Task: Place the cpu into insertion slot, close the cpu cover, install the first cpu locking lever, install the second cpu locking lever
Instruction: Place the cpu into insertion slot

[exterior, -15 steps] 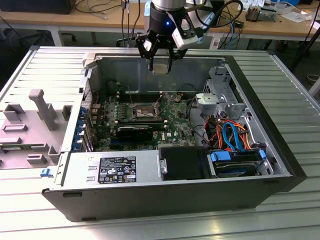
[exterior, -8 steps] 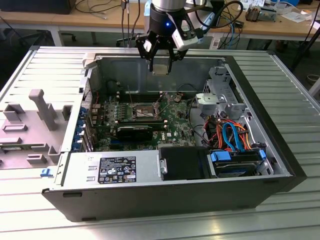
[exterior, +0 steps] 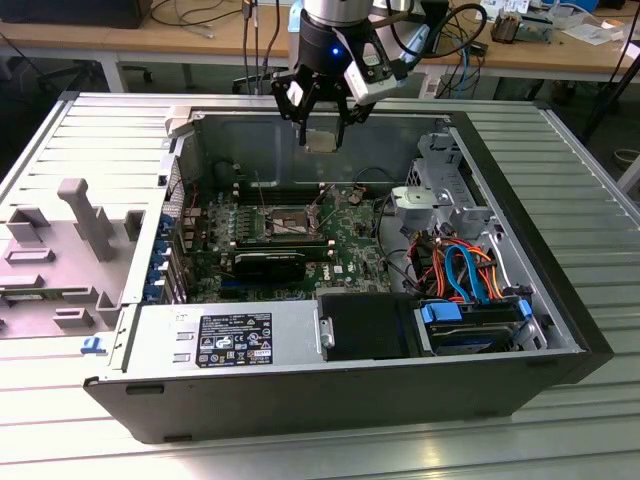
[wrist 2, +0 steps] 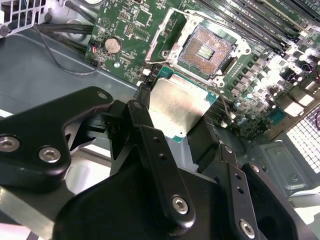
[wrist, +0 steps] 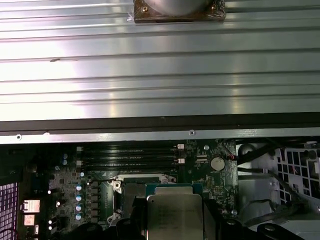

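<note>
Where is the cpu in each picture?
Exterior view: the cpu hangs in the gripper, high over the open case.
Second wrist view: the cpu shows its silver top, close beside the slot.
First wrist view: the cpu hides part of the slot.
Shared landmark: the empty slot, which sits mid-board in the exterior view.

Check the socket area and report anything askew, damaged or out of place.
Nothing stands out. The cpu is held flat between the fingers, clear of the open, empty slot; no damage or stray parts show on the board.
</note>
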